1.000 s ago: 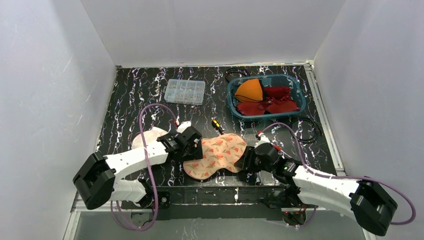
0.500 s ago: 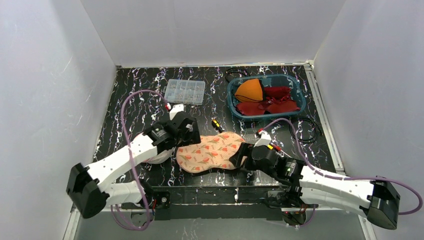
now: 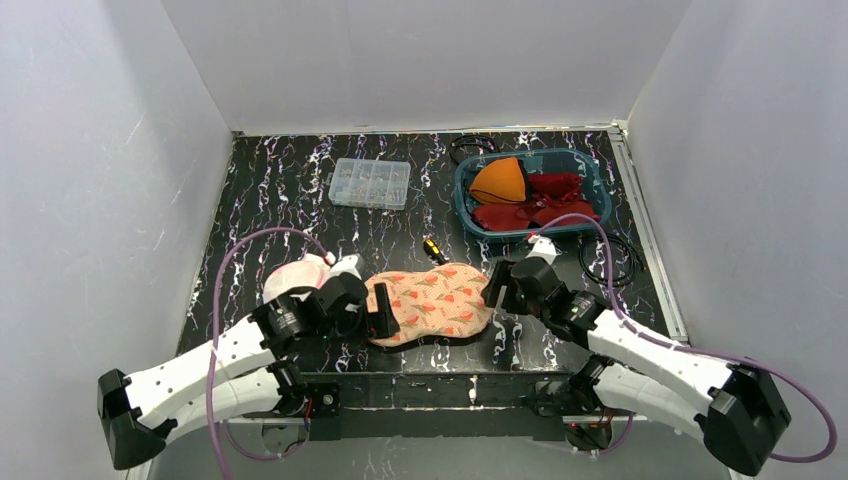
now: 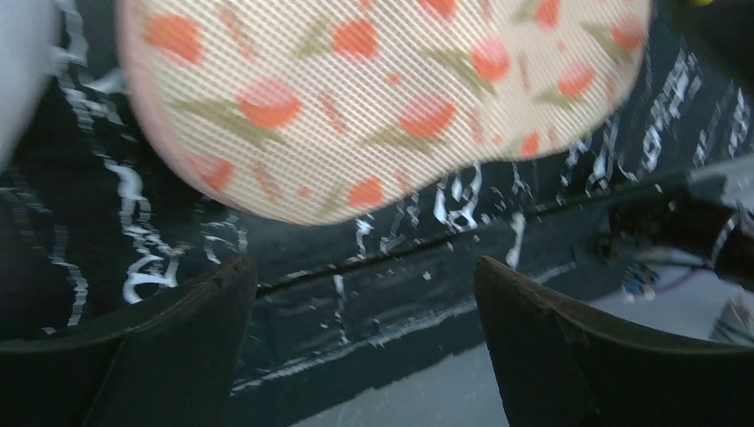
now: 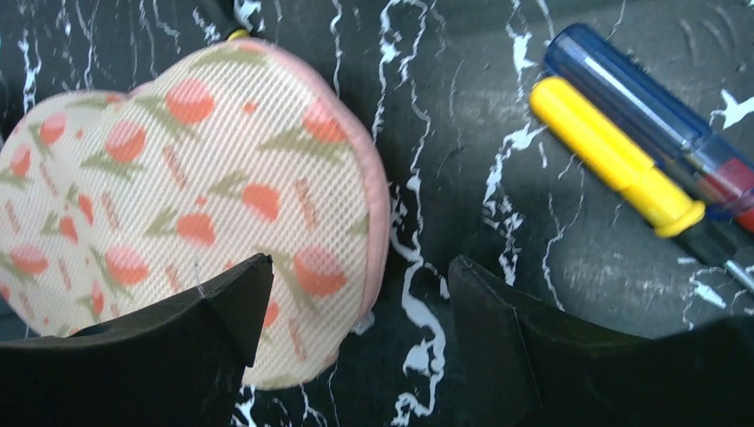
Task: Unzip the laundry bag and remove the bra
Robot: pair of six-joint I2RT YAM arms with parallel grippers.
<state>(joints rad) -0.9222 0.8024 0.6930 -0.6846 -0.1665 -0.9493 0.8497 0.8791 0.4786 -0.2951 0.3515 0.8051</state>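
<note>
While the laundry bag (image 3: pixel 430 303), a floral mesh pouch, lay flat on the black marbled table (image 3: pixel 260 190) near its front edge, an arm flanked it on either side. The left gripper (image 3: pixel 380 312) sat at the bag's left end with its fingers spread wide, gripping nothing. The right gripper (image 3: pixel 495 285) stood at the right end, likewise spread and empty. In its wrist view one finger (image 5: pixel 133 356) covered the edge of the bag's rounded lobe. Whether the zip was open could not be told. A blue basket (image 3: pixel 535 236) sat well apart, toward the back.
</note>
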